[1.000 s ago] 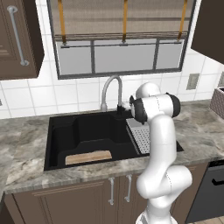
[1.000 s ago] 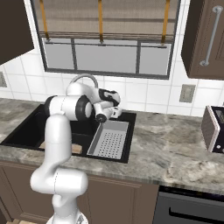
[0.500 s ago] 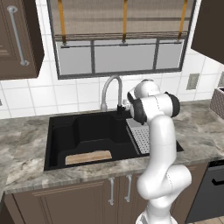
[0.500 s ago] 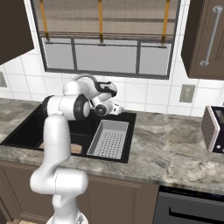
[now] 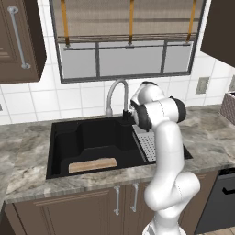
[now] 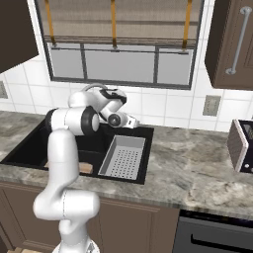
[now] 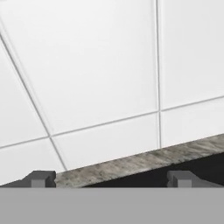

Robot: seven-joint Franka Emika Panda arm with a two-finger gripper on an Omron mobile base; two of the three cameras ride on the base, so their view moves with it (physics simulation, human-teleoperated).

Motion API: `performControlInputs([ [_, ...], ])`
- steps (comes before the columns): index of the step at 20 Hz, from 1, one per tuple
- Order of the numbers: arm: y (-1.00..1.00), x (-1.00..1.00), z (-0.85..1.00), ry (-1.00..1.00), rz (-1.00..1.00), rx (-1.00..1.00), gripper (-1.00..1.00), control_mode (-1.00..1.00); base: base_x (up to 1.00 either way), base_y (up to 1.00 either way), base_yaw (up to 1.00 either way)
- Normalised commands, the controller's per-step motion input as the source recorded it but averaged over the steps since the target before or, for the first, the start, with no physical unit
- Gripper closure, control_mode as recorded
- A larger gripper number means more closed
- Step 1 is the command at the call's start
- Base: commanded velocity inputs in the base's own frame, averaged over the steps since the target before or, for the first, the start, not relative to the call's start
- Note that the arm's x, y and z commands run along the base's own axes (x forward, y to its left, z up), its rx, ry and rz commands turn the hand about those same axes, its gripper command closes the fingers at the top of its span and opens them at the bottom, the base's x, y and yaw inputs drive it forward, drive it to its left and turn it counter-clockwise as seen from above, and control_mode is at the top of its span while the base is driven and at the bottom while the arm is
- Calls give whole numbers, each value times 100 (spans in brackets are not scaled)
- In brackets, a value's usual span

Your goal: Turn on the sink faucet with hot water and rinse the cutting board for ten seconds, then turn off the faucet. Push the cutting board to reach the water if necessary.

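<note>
A grey marbled counter (image 5: 209,137) runs across the middle of both base views, with the black sink (image 5: 64,137) sunk into it left of centre. A toaster (image 6: 242,146) stands on it at the right edge of the right base view.

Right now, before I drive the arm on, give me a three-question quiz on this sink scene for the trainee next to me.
1. True or false: a stream of water runs from the sink faucet.
2. Multiple choice: where does the cutting board lie? A) on the counter; B) in the front of the sink; C) in the grey drainer tray.
3. Fill in: the gripper faces the white ____ wall with its jaws ____.

Key: 1 false, no stream shows. 2 B. 3 tiled; open, with nothing between them.
</note>
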Motion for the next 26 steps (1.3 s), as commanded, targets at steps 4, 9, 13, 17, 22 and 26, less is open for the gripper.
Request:
performControlInputs([
  [4,-76,-21,-14,0,0,0,-100,-100,0,0,0],
  [9,-100,-21,-17,0,0,1,-100,-100,0,0,0],
  [13,-100,-17,-9,0,0,2,-100,-100,0,0,0],
  [17,-100,-22,0,4,0,5,-100,-100,0,0,0],
  [22,-76,-18,12,10,0,11,-100,-100,0,0,0],
  [26,-23,-21,52,15,0,10,-100,-100,0,0,0],
])
